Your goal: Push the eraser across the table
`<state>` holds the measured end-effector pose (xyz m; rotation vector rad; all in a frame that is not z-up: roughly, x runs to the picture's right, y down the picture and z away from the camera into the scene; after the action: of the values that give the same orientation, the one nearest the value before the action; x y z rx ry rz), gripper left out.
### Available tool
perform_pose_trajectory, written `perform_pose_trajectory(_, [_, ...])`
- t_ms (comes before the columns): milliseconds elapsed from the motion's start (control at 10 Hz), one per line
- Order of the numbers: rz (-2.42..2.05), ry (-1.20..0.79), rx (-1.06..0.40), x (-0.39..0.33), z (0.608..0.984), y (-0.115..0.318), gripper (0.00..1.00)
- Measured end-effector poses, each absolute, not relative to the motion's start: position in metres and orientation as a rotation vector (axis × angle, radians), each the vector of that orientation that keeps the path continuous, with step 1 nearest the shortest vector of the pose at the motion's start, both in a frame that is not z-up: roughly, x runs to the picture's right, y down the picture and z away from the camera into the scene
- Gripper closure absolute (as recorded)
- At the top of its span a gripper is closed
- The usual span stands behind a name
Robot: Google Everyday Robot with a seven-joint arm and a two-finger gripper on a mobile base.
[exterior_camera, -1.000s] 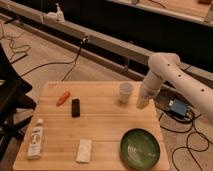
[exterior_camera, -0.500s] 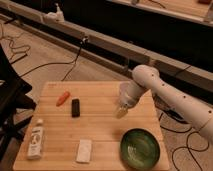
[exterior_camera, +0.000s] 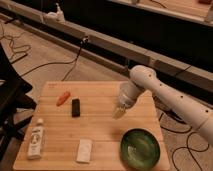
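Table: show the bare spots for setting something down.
Bare: between the eraser and the gripper, hanging right of centre, and between the bottle and white pad. The table is crowded at left rear by the orange piece; the green bowl fills front right.

The eraser [exterior_camera: 75, 107] is black on the light, plank-grained table [exterior_camera: 100, 131] (an orange piece [exterior_camera: 62, 98] beside it). The cream-white hand [exterior_camera: 119, 111] hovers right of the eraser.

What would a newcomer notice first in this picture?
The big white robot arm stretching in from the right, its gripper hanging over the middle of the light wooden table. Then the green bowl at the near right corner, and the small black rectangular eraser left of the gripper in the picture, apart from it.
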<state>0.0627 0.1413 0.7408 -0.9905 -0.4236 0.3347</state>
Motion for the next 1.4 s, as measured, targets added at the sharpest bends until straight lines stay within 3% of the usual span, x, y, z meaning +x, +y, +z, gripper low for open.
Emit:
perform_pose_trajectory(800, [0.145,-0.535,-1.023,-0.059,0.792,0.162,1.0])
perform_pose_trajectory(1100, [0.126,-0.563,-0.952,-0.106,0.822,0.142,1.0])
perform_pose_trajectory(1400, [0.135,-0.597,-0.924,-0.125,0.828,0.13,1.0])
